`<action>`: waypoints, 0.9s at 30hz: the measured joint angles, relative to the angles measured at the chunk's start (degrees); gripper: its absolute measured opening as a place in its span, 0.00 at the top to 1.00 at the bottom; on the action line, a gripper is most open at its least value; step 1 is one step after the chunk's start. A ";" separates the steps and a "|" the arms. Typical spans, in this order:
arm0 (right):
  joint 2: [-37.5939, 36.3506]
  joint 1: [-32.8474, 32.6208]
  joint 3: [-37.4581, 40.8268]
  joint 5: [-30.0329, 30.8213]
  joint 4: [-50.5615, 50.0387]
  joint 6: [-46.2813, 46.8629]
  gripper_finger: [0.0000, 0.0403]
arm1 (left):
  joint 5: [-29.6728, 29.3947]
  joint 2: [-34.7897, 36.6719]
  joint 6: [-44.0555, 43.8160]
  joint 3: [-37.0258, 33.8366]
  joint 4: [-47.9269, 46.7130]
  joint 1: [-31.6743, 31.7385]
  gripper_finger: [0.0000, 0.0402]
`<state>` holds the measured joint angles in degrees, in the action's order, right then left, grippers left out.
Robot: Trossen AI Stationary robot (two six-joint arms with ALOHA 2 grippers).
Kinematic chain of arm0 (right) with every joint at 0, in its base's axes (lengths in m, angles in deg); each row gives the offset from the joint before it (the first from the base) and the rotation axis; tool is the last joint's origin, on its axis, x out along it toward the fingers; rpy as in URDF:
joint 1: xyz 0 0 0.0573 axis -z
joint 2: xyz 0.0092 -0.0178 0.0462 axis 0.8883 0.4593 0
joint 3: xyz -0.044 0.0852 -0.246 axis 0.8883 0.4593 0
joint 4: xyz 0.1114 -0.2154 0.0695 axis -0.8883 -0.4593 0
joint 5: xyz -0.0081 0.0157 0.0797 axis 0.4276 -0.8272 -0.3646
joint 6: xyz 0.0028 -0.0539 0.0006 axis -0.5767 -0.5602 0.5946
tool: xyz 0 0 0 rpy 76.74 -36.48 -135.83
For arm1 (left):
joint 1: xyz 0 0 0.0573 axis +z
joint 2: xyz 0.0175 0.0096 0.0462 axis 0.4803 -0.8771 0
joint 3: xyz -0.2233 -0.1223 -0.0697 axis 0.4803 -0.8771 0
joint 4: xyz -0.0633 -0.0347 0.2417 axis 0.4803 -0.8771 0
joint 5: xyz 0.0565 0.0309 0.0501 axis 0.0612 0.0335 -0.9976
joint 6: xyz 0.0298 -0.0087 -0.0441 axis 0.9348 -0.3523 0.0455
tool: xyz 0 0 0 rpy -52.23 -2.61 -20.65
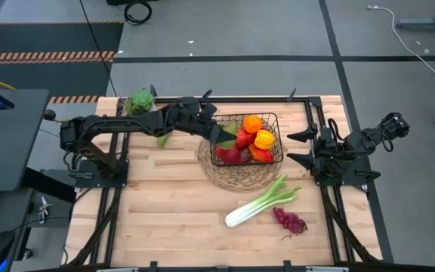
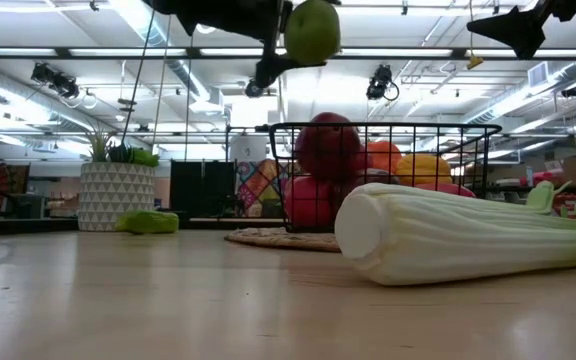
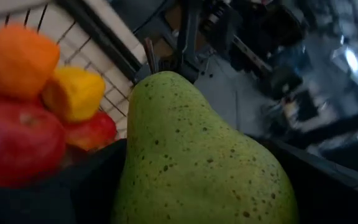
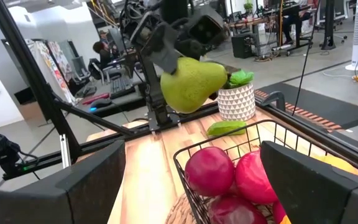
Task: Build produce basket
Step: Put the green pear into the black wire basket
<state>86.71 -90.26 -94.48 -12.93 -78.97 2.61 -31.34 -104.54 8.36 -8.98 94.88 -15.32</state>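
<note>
Overhead, your left gripper (image 1: 225, 136) hangs over the rectangular black wire-mesh basket (image 1: 277, 119)'s near-left edge. Low view: speckled green pear (image 2: 312, 30) clamped, high above the rim. Left wrist: stem points toward the basket, probably. Right gripper (image 1: 297, 147) released, parked beside it.

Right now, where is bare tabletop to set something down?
Free: wood left of the celery, toward the near edge, and between the mat and left arm's base. Crowded: the basket, with the left gripper holding a pear above it.
</note>
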 joint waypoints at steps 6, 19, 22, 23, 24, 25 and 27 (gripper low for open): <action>0.00 -0.01 0.00 0.00 1.00 0.00 0.07 | 0.18 0.00 -5.74 0.00 -0.37 -0.11 0.09; 0.00 -0.01 0.00 0.02 1.72 0.00 0.07 | 6.76 -0.02 -0.87 0.01 -0.35 -0.17 0.09; 0.00 -0.01 0.00 0.02 1.73 0.00 0.07 | 6.28 -0.02 0.95 0.01 -0.33 -0.15 0.09; 0.00 -0.01 0.00 0.02 1.73 0.00 0.07 | 5.98 -0.02 1.36 0.01 -0.33 -0.15 0.09; 0.00 -0.02 0.00 0.02 1.74 0.00 0.07 | 5.81 -0.02 1.57 0.01 -0.33 -0.15 0.09; 0.00 -0.01 0.00 0.01 1.74 0.00 0.07 | 5.72 -0.02 1.68 0.01 -0.33 -0.15 0.09; 0.00 -0.02 0.00 0.02 1.74 0.00 0.07 | 4.64 -0.02 2.62 0.01 -0.33 -0.17 0.09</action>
<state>86.71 -90.28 -94.48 -12.91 -77.24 2.61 -26.71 -104.56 10.98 -8.96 94.56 -15.49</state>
